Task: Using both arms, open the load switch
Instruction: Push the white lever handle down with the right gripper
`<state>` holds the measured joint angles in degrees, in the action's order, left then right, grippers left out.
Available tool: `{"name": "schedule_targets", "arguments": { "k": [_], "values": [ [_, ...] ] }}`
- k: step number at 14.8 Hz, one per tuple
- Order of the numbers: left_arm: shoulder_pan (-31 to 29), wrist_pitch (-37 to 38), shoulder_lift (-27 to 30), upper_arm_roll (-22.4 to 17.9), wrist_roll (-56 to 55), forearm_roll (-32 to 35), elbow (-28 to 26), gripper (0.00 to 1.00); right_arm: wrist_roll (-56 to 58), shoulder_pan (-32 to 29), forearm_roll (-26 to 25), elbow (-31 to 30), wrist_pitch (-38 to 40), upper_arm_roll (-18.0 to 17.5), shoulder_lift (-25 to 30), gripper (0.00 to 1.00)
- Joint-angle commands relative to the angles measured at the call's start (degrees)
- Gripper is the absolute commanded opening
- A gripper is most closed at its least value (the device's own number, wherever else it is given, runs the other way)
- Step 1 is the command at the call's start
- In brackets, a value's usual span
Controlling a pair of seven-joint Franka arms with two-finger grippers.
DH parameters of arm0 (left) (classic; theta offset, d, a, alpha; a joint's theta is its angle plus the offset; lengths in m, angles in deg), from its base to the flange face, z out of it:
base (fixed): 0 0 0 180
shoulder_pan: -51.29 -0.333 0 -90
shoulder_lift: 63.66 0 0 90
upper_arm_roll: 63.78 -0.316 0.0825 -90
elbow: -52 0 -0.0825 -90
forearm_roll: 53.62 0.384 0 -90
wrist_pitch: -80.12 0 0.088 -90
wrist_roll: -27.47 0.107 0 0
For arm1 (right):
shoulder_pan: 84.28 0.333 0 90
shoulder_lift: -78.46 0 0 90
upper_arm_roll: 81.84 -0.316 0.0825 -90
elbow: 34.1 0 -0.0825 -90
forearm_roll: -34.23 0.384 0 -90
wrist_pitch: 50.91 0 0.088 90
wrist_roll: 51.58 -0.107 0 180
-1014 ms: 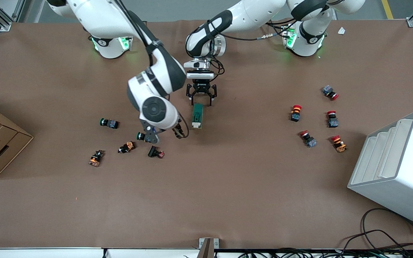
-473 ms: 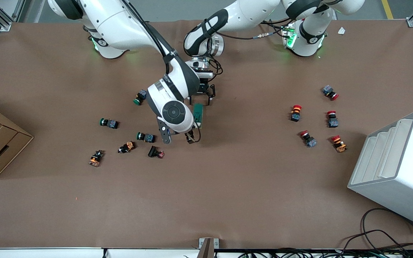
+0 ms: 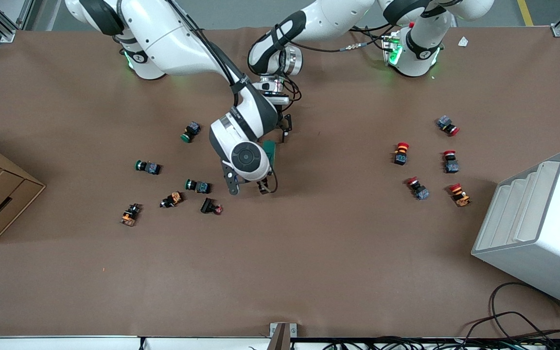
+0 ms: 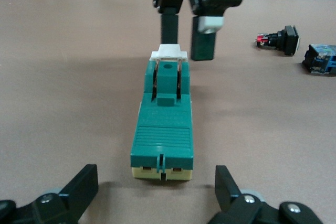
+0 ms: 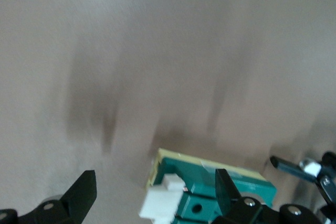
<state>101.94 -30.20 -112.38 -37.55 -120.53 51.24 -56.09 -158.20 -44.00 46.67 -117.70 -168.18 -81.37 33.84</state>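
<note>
Positioning is what the two arms are doing at this moment, judging by the layout: neither gripper is closing on anything yet. The load switch (image 3: 271, 151) is lying flat on the brown table (image 3: 309, 253), just above the centre of the front view, with its long axis running up and down the frame.

The left gripper (image 4: 156, 187) is sitting low at the upper end of the switch. Its fingers (image 4: 84, 184) are spread wide and are flanking the cream-coloured end without touching it, as the left wrist view shows at its bottom edge.

The right gripper (image 5: 155, 190) is hanging over the lower end, and its wrist is covering much of the switch in the front view. Its jaws are also standing wide apart. In the left wrist view, at top centre, one of its fingers (image 4: 168, 24) is coming down right at the white sliding piece (image 4: 168, 52), though I cannot tell whether it is touching.

The next move is probably calling for the left gripper to pinch the body and hold it steady while the right one is working the white piece. Without that brace, a light block like this is likely to skid across the table.

The switch itself is showing as a dark green elongated block with a ribbed top, a raised green lever held by two thin metal strips, and a pale base.
</note>
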Motion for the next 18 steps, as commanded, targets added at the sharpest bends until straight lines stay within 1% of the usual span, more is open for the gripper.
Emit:
{"name": "schedule_targets", "arguments": {
  "k": [1,5,10,12,15,18],
  "values": [
    [1.1,0.1,-3.4,-0.1,-2.6,1.1,1.2,0.97,-0.9,1.0,2.4,1.0,3.7,0.4,-0.1,1.00],
    [1.1,0.2,-3.4,-0.1,-2.6,1.1,1.3,0.97,-0.9,1.6,2.3,2.5,10.6,0.4,0.0,1.00],
    [1.0,0.2,-3.2,-0.1,-2.5,1.1,1.1,0.97,-0.7,0.8,2.7,7.7,19.6,0.2,0.1,1.00],
    [1.0,0.2,-3.2,-0.1,-2.4,1.1,1.4,0.97,-0.8,1.5,4.0,8.1,21.0,0.2,0.2,1.00],
    [0.9,0.2,-3.0,-0.1,-2.4,1.1,1.1,0.97,-1.0,3.4,3.7,8.1,23.5,0.3,0.3,1.00],
    [0.9,0.2,-3.0,-0.1,-2.4,1.1,1.3,0.97,-1.0,3.6,3.5,8.0,24.9,0.3,0.3,1.00]
  ]
}}
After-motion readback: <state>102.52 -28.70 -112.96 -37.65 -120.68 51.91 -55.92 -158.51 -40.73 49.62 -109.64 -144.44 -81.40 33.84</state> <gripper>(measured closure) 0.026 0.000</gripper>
